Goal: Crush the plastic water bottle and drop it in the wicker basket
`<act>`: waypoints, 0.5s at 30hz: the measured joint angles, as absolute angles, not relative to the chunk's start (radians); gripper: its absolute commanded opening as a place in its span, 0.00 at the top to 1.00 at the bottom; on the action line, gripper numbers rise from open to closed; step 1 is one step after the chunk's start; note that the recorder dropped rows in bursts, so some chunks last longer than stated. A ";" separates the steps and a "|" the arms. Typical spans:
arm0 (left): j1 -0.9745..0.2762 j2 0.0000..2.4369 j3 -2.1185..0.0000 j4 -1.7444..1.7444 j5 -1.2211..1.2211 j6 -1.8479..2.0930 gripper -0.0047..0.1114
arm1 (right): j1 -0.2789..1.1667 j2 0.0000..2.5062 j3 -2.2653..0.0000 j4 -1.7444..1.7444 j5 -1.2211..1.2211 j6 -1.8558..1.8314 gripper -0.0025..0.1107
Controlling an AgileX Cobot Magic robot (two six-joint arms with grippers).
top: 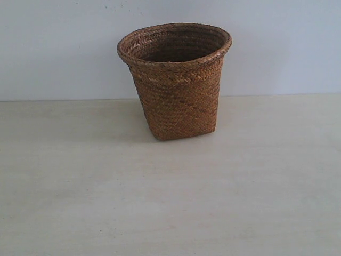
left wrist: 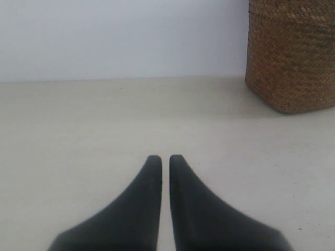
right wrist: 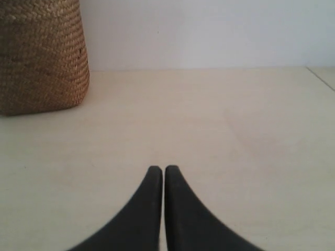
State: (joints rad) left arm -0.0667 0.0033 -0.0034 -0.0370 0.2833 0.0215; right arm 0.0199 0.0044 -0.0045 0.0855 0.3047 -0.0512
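Note:
The brown wicker basket [top: 178, 90] stands upright toward the back of the pale table, its wide round rim open upward. Its woven wall also shows in the left wrist view [left wrist: 293, 57] and in the right wrist view [right wrist: 42, 57]. The plastic water bottle is out of view in every frame; what lies inside the basket cannot be seen. My left gripper [left wrist: 165, 158] is held well above bare table, shut with nothing between its black fingers. My right gripper [right wrist: 164, 168] is likewise shut and empty. Neither gripper appears in the exterior view.
The pale wooden table [top: 170, 202] runs back to a plain white wall [top: 64, 48]. A table edge or seam [right wrist: 320, 77] shows far off in the right wrist view.

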 measured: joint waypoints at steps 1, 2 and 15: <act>-0.067 0.003 -0.003 -0.037 0.283 0.021 0.92 | 0.020 0.004 -0.004 0.086 0.314 -0.051 0.98; -0.067 0.003 -0.003 -0.037 0.283 0.021 0.92 | 0.020 0.004 -0.002 0.086 0.319 -0.051 0.98; -0.067 0.003 -0.003 -0.037 0.283 0.021 0.92 | 0.020 0.004 0.000 0.086 0.329 -0.051 0.98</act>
